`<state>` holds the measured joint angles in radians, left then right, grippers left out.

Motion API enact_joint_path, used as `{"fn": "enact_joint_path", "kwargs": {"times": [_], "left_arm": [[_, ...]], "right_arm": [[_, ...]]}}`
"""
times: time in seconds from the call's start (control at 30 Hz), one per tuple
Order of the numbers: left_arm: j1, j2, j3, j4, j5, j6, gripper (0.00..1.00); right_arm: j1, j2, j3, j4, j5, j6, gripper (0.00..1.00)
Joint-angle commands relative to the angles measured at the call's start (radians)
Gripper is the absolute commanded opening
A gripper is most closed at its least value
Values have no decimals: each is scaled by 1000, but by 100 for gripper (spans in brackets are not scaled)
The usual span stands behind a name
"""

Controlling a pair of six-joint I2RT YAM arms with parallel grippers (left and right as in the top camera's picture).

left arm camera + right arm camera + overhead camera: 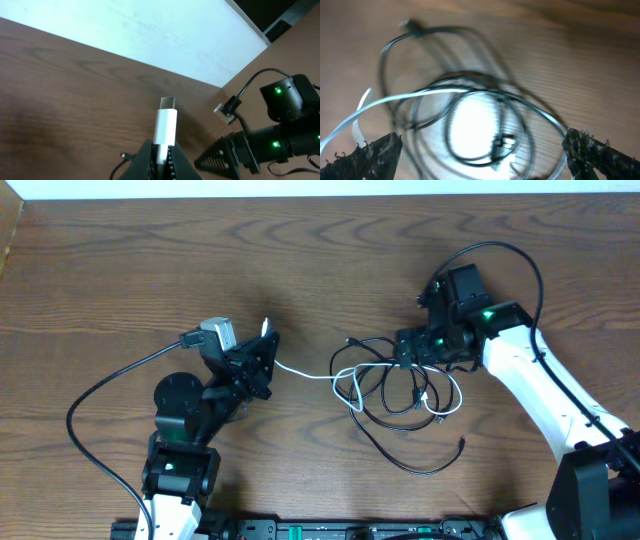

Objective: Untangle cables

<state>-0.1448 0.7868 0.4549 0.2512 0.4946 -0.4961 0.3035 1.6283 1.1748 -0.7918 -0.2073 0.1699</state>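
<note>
The cables lie in a looped bundle (400, 390) right of the table's centre. A thin white cable (305, 372) runs left out of it to my left gripper (265, 340). That gripper is shut on the white cable's plug (166, 125), which sticks up out of the jaws of the left gripper (161, 150). My right gripper (405, 355) hovers over the bundle's upper edge. In the right wrist view the right gripper (482, 160) is open, with nothing between its fingertips (370, 155). Blurred black loops (470, 80) and the white cable (395, 100) lie below it. The black cable's free end (461, 444) trails toward the front.
The wooden table (120, 270) runs to a white strip at its far edge. A thick black arm wire (100, 385) curves left of the left arm's base. The right arm (280, 135) shows in the left wrist view.
</note>
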Motion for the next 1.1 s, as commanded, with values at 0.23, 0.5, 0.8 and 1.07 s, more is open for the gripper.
{"fn": "enact_joint_path", "kwargs": {"times": [0.23,0.5,0.8,1.07], "left_arm": [[29,-86,21,39,-4,13,8],[29,-99,31,39,46,2,8],[29,-99,47,41,56,2,8],[30,-99,49,50,55,6,8]], "right_arm": [[15,18,-2,-71,-153,-465,99],[58,117,-7,45,-254,-560,99],[141,237,-7,241,-373,-560,99],[182,282,-7,312,-356,-538,1]]}}
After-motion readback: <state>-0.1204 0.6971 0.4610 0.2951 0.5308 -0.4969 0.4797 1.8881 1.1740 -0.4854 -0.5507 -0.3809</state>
